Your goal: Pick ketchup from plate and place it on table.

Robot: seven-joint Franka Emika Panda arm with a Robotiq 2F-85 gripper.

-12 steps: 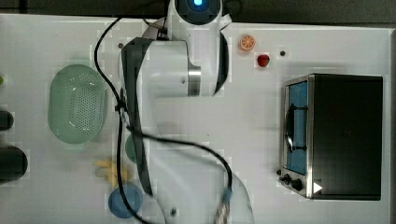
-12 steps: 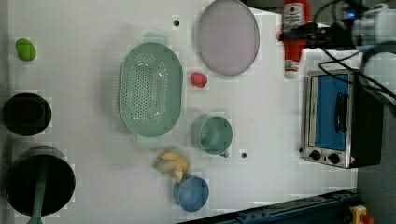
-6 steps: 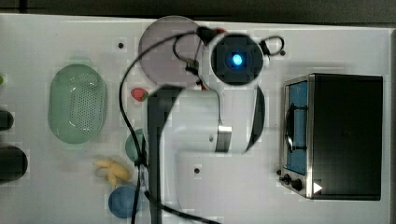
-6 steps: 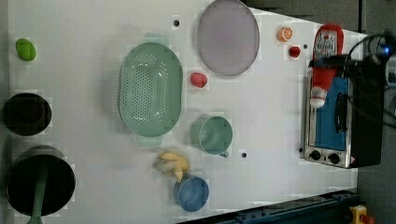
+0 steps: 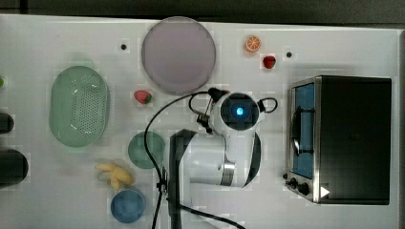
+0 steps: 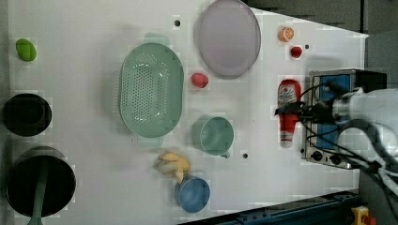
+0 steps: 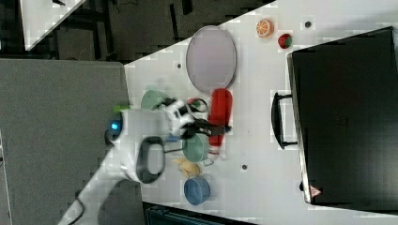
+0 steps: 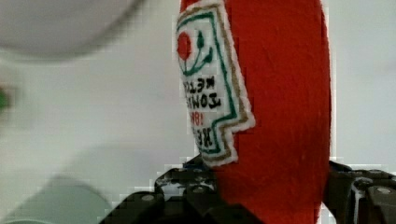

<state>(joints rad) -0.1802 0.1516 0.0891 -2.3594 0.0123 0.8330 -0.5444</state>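
End effector (image 6: 287, 111) clamped on the small red squeeze bottle of ketchup with white label and white cap (image 6: 288, 112), fingers (image 8: 187, 186) on both flanks mid-body. In the left view the bottle sits at 4 o'clock of the large flat pale lilac round plate (image 6: 228, 38), clear of it, over the white flat surface (image 6: 94, 28), just beside the silver-and-black toaster oven (image 6: 345, 117) at its 9 o'clock.
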